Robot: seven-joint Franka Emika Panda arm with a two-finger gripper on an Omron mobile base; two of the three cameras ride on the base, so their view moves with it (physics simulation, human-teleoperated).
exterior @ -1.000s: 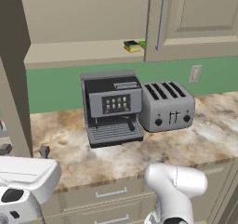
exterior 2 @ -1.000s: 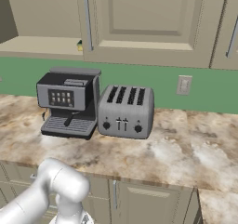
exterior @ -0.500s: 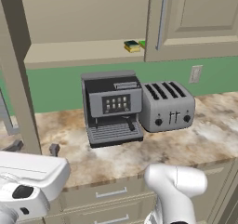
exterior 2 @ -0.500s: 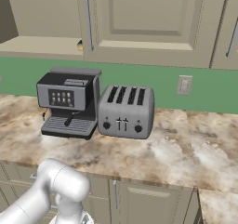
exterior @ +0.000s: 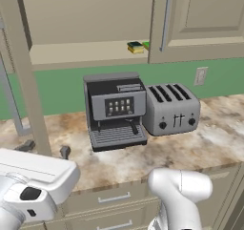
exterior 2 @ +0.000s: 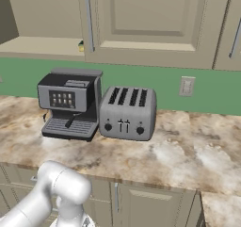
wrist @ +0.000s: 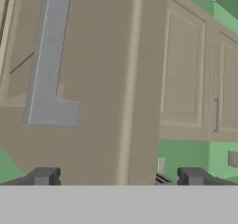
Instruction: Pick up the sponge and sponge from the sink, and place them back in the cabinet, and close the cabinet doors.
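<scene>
Two sponges lie on the open cabinet shelf [exterior: 81,52]: a dark-topped sponge [exterior: 135,47] and a green-topped sponge [exterior: 146,45], the latter half hidden by the shut right cabinet door [exterior: 200,19]. One sponge [exterior 2: 81,46] peeks out beside that door [exterior 2: 150,23] in the right base view. The left cabinet door [exterior: 26,81] stands open, seen edge-on. My gripper [exterior: 45,149] is open at its lower edge, one fingertip on each side. In the hand view my gripper [wrist: 118,176] faces the door [wrist: 93,125] and its grey bar handle [wrist: 49,60] from close up. The sink is out of view.
A black and grey coffee machine [exterior: 116,109] and a silver toaster [exterior: 171,109] stand on the marbled counter [exterior: 200,148] under the cabinet. A wall socket [exterior: 201,75] sits on the green backsplash. Drawers [exterior: 114,198] run below the counter edge.
My hand has moved right and slightly up at the lower left. The open left door now shows as a narrower strip further right. The gripper stayed open.
</scene>
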